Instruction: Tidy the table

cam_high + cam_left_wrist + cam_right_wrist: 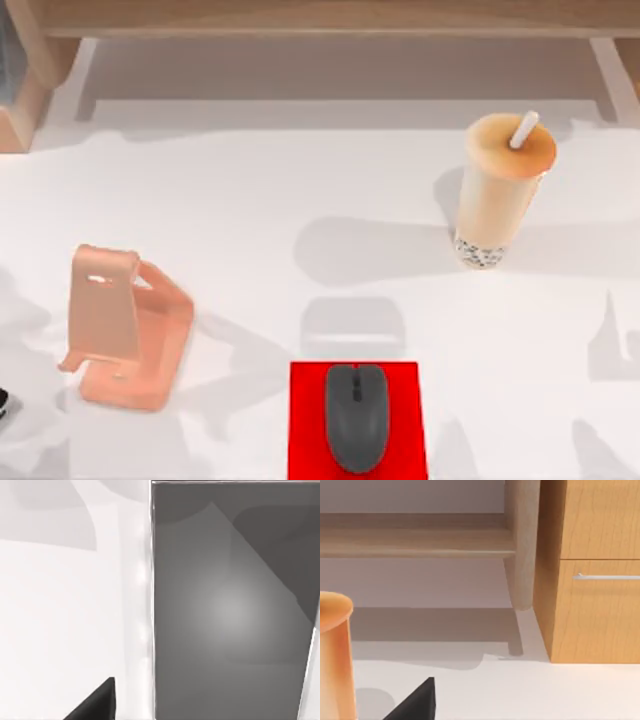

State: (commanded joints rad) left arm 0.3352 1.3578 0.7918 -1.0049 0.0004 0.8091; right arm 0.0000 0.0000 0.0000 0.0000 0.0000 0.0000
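The table (250,200), a broad white top, spreads under everything, running from the wooden shelf unit (320,18) at the back to the near edge. On it stand three loose groups, well apart: a salmon-pink phone stand (120,325) upright toward the left, a bubble tea cup (497,190) with a white straw toward the back right, and a dark grey computer mouse (355,417) lying on a red mouse pad (305,425) at the near middle.

Nothing looks gathered or put away yet, so I'd judge the tidying is at its very start, with no object chosen.

The left gripper (3,403) sits at the far left edge by the phone stand; the right gripper (412,702) looks toward the shelf unit's leg (521,545) and drawer cabinet (592,570), the cup close by. Whether either set of fingers is apart or together I cannot tell.

The next move probably calls for reaching the nearest item on each side. The cup is tall and could tip if nudged; the mouse may slide off its pad.
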